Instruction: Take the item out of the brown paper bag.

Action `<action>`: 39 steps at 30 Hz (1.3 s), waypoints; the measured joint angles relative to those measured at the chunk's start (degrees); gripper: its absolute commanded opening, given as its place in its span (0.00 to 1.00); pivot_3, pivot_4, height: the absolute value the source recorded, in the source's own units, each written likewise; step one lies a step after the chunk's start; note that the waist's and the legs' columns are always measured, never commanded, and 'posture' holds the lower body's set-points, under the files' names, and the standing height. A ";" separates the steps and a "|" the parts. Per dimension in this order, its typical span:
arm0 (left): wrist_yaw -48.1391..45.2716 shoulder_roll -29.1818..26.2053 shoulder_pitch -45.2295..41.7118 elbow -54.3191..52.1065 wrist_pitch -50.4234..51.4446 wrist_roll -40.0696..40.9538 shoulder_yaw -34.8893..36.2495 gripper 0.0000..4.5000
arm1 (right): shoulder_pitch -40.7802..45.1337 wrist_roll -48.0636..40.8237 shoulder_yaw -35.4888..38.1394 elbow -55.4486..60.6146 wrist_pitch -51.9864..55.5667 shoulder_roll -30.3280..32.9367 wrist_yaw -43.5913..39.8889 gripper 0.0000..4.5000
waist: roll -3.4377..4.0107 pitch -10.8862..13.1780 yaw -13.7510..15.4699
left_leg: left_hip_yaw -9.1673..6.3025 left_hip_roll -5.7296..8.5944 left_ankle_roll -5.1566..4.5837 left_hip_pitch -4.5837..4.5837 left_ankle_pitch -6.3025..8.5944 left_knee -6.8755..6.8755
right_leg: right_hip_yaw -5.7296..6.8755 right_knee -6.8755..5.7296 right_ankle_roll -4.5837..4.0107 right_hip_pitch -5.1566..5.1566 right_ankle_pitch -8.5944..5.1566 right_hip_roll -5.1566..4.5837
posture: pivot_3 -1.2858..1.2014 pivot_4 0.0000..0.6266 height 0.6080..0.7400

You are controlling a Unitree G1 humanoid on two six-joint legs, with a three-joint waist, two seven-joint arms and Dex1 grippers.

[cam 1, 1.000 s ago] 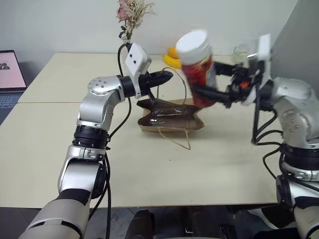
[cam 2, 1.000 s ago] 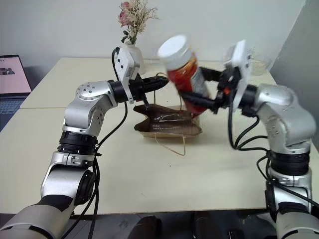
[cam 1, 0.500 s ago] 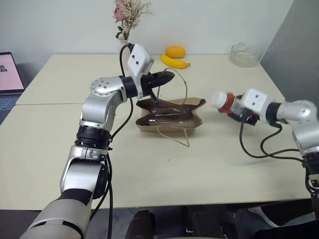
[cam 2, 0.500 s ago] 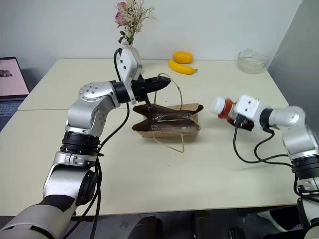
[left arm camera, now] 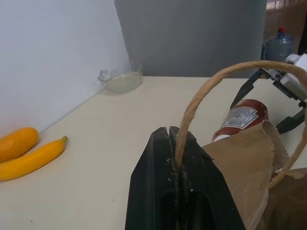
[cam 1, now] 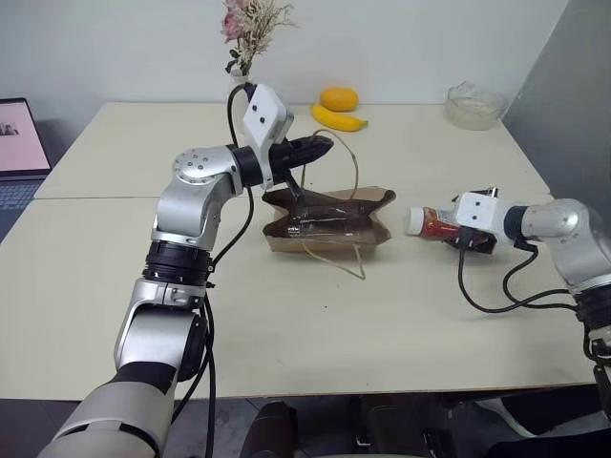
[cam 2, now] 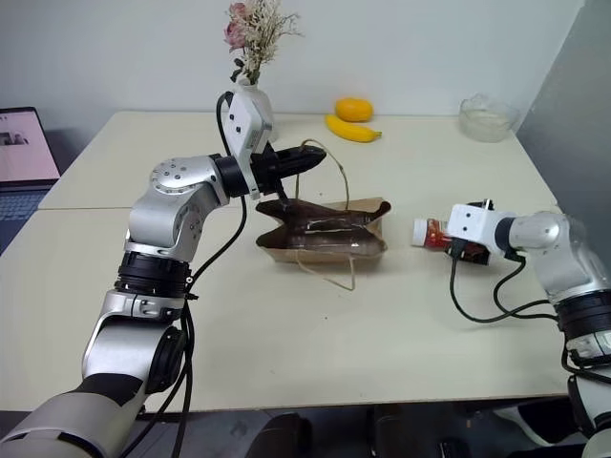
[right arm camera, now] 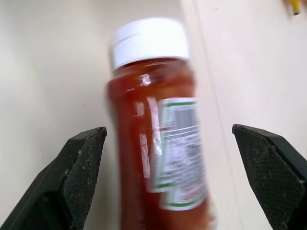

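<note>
On the surface (cam 1: 286,324), to the right of the brown paper bag (cam 1: 329,229), the item (cam 1: 431,223) lies on its side, a red bottle with a white cap and a pale label, already out of the bag and apart from it. Around it stands the right gripper (right arm camera: 172,158), its jaws released and spread wide on either side of the bottle, with a clear gap to each finger. Above the bag, the left gripper (left arm camera: 175,153) is clenched on one twine handle (cam 1: 351,162), holding that loop up. Lying on its round side, the bottle could roll across the surface, perhaps if a finger brushes it as the right arm pulls away; whether it has fully settled is hard to judge, since its outline looks slightly smeared in the wrist view. If the left jaws tug the handle, the light bag could tip or drag sideways.
</note>
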State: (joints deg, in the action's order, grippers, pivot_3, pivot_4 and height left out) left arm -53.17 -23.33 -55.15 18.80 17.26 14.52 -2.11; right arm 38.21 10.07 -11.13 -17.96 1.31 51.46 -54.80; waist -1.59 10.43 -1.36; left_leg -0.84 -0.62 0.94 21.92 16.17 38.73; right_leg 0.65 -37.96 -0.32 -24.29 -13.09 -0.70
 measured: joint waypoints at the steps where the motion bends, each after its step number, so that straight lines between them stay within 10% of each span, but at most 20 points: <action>1: -0.03 -0.04 0.04 0.05 -0.29 -0.09 0.01 0.00 | -1.47 -2.37 2.28 3.18 2.09 0.45 -0.94 0.99 | 0.00 0.00 0.06 | -0.01 -0.02 0.00 0.00 0.00 0.00 | 0.03 0.00 0.00 0.01 0.00 0.00 | 0.52 0.24 1.00; 8: 1.07 1.09 -3.68 11.28 -5.89 -2.46 -0.10 0.04 | -17.59 -27.14 18.86 41.89 27.45 -4.76 0.29 1.00 | -0.01 0.00 0.54 | -0.31 -0.05 0.00 -0.03 0.01 0.01 | 0.20 -0.03 0.27 0.11 -0.16 -0.12 | 0.52 0.24 1.00; 23: -7.76 -5.06 -8.08 18.67 -11.44 -5.44 -0.62 0.99 | -18.95 -33.81 16.98 52.43 38.61 -12.22 13.67 1.00 | -0.01 0.00 0.19 | -0.15 -0.05 -0.01 -0.02 0.01 0.01 | 0.06 0.03 0.40 0.06 -0.10 0.12 | 0.52 0.24 1.00; 39: 22.97 -3.87 32.98 -31.41 9.76 -0.25 18.65 0.99 | -27.99 -24.28 17.79 41.44 18.98 -26.61 27.70 1.00 | -0.01 -0.03 0.09 | -0.15 0.01 0.01 -0.14 0.01 0.01 | 0.01 -0.06 0.38 0.15 -0.07 -0.36 | 0.52 0.24 1.00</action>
State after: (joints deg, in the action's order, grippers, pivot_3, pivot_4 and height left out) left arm -30.20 -27.20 -22.16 -12.61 27.02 14.27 16.54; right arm 10.22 -14.21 6.66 23.48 20.28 24.84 -27.10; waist -1.61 10.40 -1.27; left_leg -0.99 -0.61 0.94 21.79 16.18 38.74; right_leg 0.66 -38.02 0.05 -24.15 -13.15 -1.05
